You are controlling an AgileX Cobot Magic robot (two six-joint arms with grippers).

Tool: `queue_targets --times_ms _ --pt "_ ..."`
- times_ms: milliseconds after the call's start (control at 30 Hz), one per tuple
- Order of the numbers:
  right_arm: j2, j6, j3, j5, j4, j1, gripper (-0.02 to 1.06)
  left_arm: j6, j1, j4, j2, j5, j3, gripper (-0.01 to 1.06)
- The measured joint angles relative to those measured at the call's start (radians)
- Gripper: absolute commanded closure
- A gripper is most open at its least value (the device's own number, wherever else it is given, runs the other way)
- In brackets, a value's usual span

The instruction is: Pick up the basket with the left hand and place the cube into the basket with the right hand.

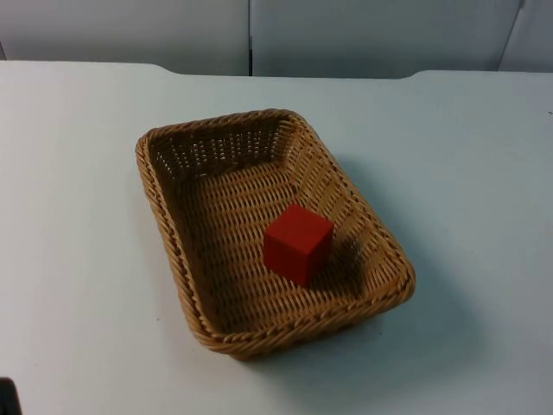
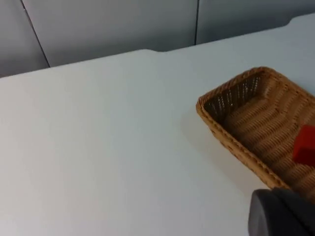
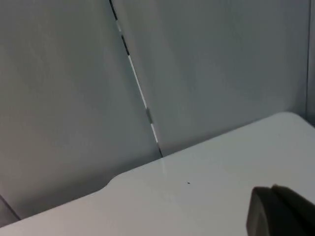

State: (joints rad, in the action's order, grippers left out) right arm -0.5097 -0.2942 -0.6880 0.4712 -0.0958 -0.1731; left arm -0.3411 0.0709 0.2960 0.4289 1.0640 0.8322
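A woven tan basket (image 1: 177, 251) rests on the white table (image 1: 78, 259), its long side running from back left to front right. A red cube (image 1: 297, 244) stands inside it, on the basket floor toward the near right end. From the left wrist view the basket (image 2: 231, 140) lies ahead with the cube (image 2: 305, 145) partly in sight, and my left gripper (image 2: 280, 214) hovers apart from the basket's near rim, touching nothing. My right gripper (image 3: 280, 211) is held high, facing the grey partition wall (image 3: 74, 98), far from the basket.
The table's back edge meets the grey partition wall (image 1: 259, 30). A small black part (image 1: 7, 396) pokes in at the near left corner of the top view. Bare table surrounds the basket on all sides.
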Motion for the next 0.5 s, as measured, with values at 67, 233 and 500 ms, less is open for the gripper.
queue_targets --times_ms 67,233,500 --pt "0.112 0.034 0.047 0.034 0.0 0.0 1.05 0.0 0.0 0.0 -0.068 0.007 -0.069 1.05" --pt "0.329 0.106 0.119 0.103 0.044 0.032 1.05 0.0 -0.002 0.019 -0.196 0.009 -0.222 1.05" --pt "0.508 0.4 0.135 0.376 0.326 0.067 1.05 0.054 -0.036 0.026 -0.287 0.037 -0.308 1.05"
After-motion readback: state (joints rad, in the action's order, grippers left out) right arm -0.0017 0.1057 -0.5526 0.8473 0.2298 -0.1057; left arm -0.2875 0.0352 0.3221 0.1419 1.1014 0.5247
